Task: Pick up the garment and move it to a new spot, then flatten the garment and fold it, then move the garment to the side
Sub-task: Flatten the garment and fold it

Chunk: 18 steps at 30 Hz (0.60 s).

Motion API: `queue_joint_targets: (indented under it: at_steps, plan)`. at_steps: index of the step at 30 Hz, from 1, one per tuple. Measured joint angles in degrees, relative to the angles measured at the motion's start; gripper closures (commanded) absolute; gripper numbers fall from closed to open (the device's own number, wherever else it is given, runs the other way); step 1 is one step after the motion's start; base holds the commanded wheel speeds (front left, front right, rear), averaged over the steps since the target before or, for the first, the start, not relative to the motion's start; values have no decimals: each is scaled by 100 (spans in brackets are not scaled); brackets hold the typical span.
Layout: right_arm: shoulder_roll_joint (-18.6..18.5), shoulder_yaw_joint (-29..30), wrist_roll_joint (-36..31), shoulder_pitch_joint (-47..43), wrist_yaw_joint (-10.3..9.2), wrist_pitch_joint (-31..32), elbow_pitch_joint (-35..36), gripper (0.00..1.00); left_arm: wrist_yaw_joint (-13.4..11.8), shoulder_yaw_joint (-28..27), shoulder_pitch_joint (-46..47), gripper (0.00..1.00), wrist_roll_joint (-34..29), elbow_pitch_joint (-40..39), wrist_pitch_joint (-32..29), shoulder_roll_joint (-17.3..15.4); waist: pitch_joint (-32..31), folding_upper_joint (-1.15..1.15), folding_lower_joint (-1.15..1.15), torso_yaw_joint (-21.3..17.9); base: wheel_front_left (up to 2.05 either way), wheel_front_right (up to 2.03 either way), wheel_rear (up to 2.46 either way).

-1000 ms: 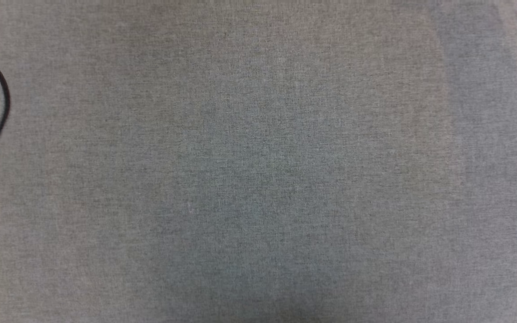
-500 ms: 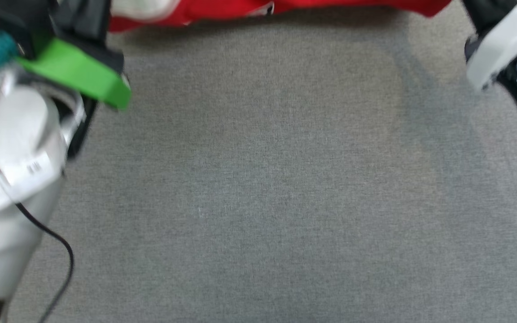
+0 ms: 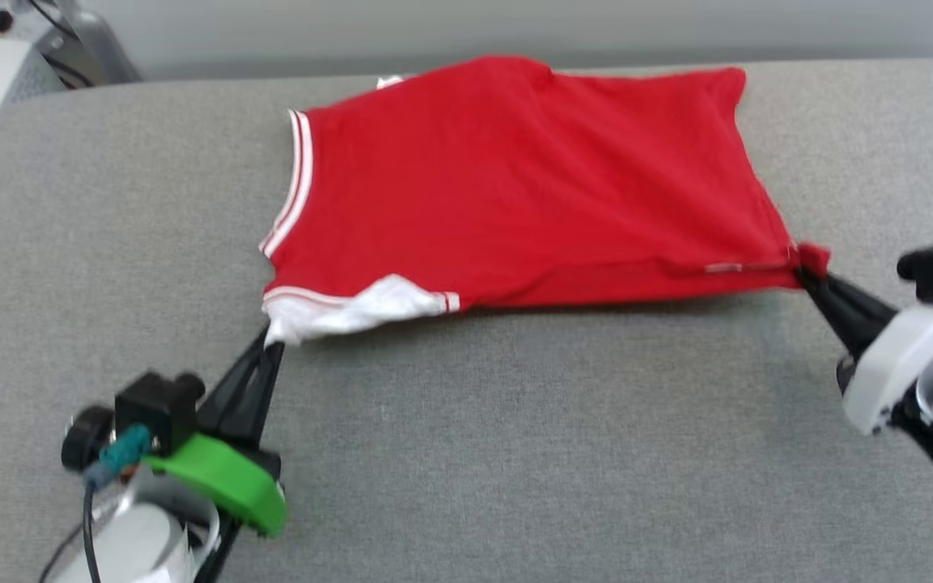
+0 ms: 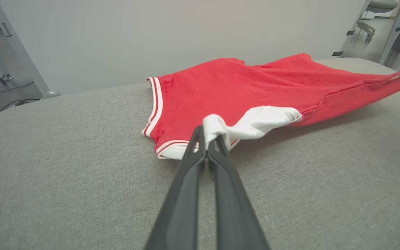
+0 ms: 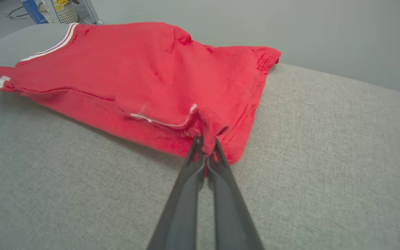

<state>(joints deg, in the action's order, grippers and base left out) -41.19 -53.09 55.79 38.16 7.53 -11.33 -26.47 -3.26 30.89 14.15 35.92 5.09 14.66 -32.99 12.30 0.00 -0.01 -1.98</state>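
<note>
Our left hand is clenched on the white sleeve of the garment, our right hand on a red hem corner. The shirt is stretched between them across the grey bench, its near edge slightly raised.

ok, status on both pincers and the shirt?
Both shut: left pincer on white sleeve, right pincer on a red hem corner; garment stretched between them on grey surface. Nothing in the way.
</note>
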Motion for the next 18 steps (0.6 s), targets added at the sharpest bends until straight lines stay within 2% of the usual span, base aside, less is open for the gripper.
queue_joint_targets:
  at_steps: [10, 18]
  plan:
    - [-101, 410, 29, -1673, 0, -53, 288, 100, -278, -107, -1800, 100, 368, -336, 0, 157, -682, 0, 0, 55, 0, 0, 0]
    - [-105, 977, 56, -2822, 0, -19, 560, 100, -305, 57, -2774, 100, 814, -417, -140, 190, -1028, 0, 0, 120, 0, 0, 0]
